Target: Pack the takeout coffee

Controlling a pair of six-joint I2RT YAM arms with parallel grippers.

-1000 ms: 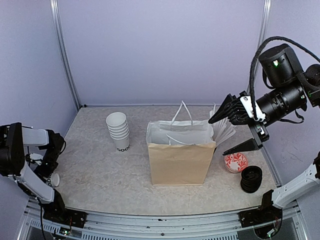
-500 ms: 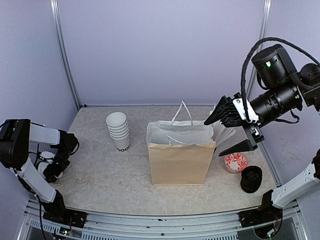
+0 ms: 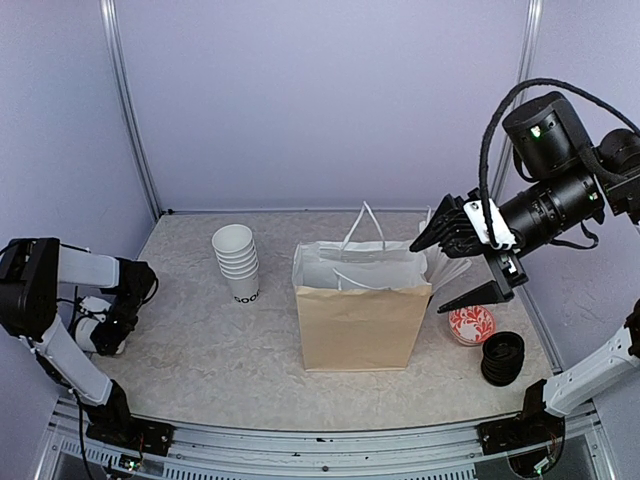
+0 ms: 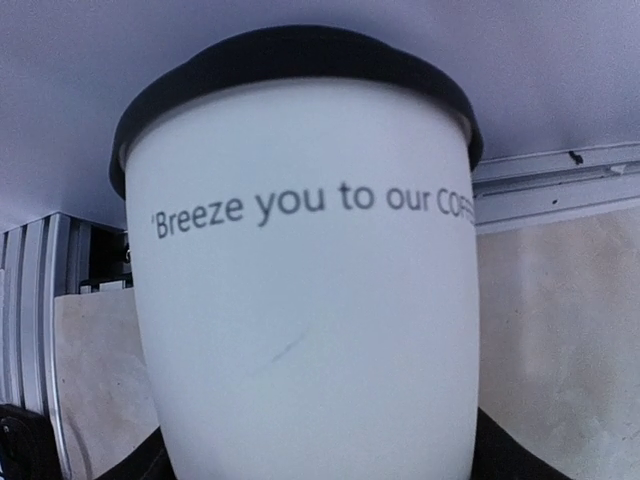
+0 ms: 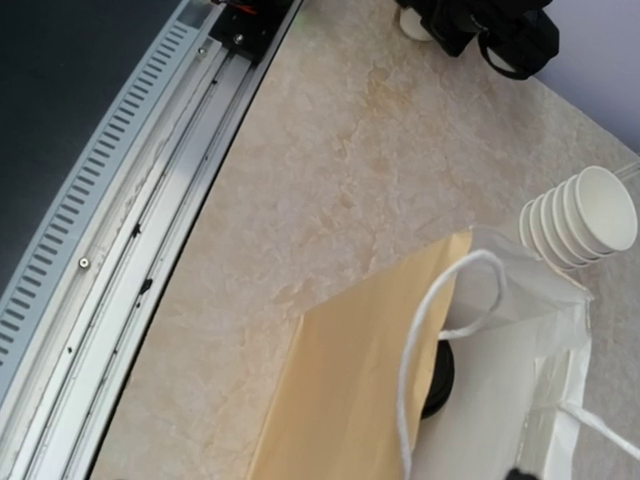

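A takeout coffee (image 4: 320, 300), a white cup with a black lid and black lettering, fills the left wrist view. It lies at the table's far left. My left gripper (image 3: 113, 325) has it between its jaws, and the dark fingers (image 4: 500, 455) press against its sides. In the right wrist view the black lid of a second takeout coffee (image 5: 438, 385) shows inside the brown paper bag (image 3: 360, 325). My right gripper (image 3: 456, 267) hangs open and empty above the bag's right edge.
A stack of lidless white cups (image 3: 237, 262) stands left of the bag. White sticks (image 3: 447, 262) rise behind the bag's right corner. A red patterned disc (image 3: 471, 324) and a stack of black lids (image 3: 502, 357) lie at the right. Purple walls enclose the table.
My left gripper swung right and slightly down onto the lying cup and narrowed its jaws around it. The right arm drifted slightly left and stayed open.
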